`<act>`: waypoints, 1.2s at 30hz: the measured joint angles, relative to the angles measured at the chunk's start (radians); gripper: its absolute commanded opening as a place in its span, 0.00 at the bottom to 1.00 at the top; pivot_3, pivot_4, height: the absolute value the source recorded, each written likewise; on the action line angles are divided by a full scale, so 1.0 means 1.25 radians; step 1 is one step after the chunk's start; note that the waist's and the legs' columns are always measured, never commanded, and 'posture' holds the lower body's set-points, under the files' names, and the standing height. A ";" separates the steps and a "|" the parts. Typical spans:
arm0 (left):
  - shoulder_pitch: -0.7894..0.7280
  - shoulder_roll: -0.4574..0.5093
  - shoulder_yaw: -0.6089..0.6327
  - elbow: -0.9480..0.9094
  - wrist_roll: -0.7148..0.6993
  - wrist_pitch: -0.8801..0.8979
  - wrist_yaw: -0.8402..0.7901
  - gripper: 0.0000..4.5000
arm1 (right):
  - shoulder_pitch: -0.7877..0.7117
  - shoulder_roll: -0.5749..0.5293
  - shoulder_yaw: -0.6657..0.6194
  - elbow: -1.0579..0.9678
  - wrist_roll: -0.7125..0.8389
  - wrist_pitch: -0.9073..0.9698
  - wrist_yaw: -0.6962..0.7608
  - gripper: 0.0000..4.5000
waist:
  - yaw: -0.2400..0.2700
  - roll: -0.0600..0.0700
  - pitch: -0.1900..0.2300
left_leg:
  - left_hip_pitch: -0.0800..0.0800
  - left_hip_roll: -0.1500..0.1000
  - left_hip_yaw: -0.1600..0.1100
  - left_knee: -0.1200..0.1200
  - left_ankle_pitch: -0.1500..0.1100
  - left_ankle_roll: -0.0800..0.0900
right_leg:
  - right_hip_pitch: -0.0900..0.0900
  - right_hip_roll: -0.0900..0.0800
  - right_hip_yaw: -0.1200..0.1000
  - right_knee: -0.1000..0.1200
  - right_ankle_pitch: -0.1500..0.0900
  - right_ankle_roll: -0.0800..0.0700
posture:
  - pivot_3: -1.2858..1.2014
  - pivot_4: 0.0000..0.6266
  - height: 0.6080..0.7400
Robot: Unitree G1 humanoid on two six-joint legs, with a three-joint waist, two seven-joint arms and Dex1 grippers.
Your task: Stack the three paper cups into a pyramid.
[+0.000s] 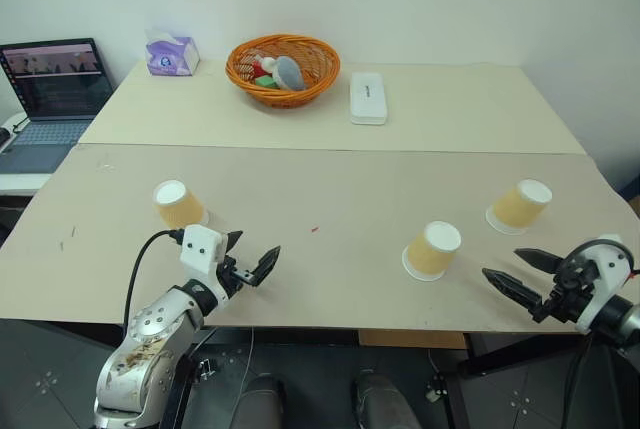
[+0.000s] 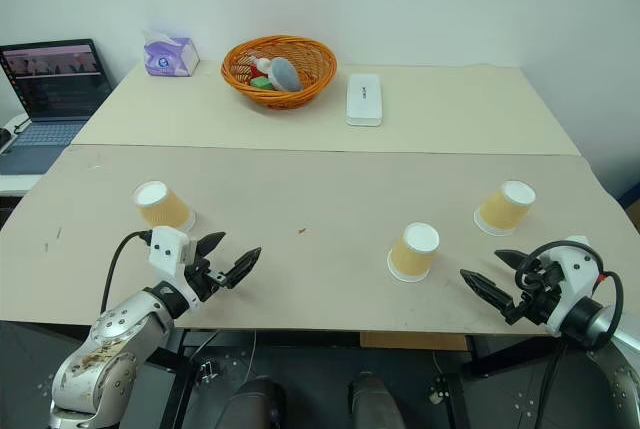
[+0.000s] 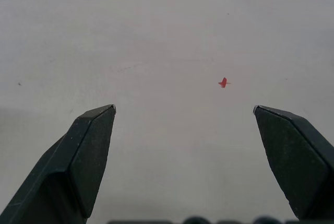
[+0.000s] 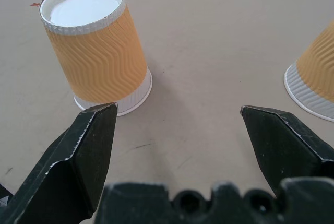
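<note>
Three tan paper cups stand upside down and apart on the near table. One cup (image 1: 178,204) is at the left, another cup (image 1: 433,249) sits right of centre, and the last cup (image 1: 521,205) is at the far right. My left gripper (image 1: 250,261) hovers open and empty just right of the left cup, near the front edge. My right gripper (image 1: 518,271) is open and empty at the front right, pointing between the two right-hand cups; the right wrist view has the centre-right cup (image 4: 95,46) close ahead and the far-right cup (image 4: 315,75) at the edge.
On the far table stand an orange wicker basket (image 1: 283,69) with small items, a white box (image 1: 368,98) and a purple tissue pack (image 1: 172,55). A laptop (image 1: 52,89) sits off to the left. A small red mark (image 1: 314,230) lies on the near table.
</note>
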 measured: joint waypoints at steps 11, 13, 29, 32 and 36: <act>-0.330 0.177 -0.049 0.060 -0.169 0.055 -0.308 1.00 | -0.058 -0.093 -0.065 -0.087 0.173 0.153 0.036 0.99 | 0.002 -0.001 0.001 | 0.001 0.000 -0.001 0.000 0.000 0.000 | 0.003 0.001 -0.001 -0.001 0.000 -0.001 | 0.52 0.24 0.50; -0.367 0.192 -0.051 0.065 -0.200 0.072 -0.340 1.00 | -0.071 -0.117 -0.076 -0.112 0.198 0.171 0.040 0.99 | -0.003 -0.001 0.001 | 0.003 0.000 -0.001 -0.001 -0.001 0.001 | 0.006 0.001 0.000 -0.002 -0.001 -0.001 | 0.52 0.24 0.50; -0.454 0.210 -0.078 0.126 -0.228 0.071 -0.433 1.00 | -0.152 -0.100 0.067 -0.040 0.117 0.150 0.055 0.99 | 0.001 -0.003 0.005 | 0.010 0.000 -0.002 -0.002 -0.001 0.003 | 0.014 0.001 0.000 -0.005 -0.001 -0.001 | 0.52 0.24 0.50; -0.440 0.203 -0.078 0.121 -0.232 0.070 -0.424 1.00 | -0.151 -0.091 0.074 -0.017 0.095 0.126 0.067 0.99 | 0.001 -0.003 0.005 | 0.011 0.000 -0.002 -0.002 -0.001 0.003 | 0.014 0.001 0.000 -0.005 -0.001 -0.001 | 0.52 0.24 0.50; -0.435 0.203 -0.077 0.115 -0.241 0.070 -0.413 1.00 | -0.154 -0.073 0.084 0.001 0.083 0.109 0.074 0.99 | 0.001 -0.003 0.005 | 0.011 0.000 -0.002 -0.002 -0.001 0.003 | 0.014 0.001 0.000 -0.005 -0.002 -0.001 | 0.52 0.24 0.50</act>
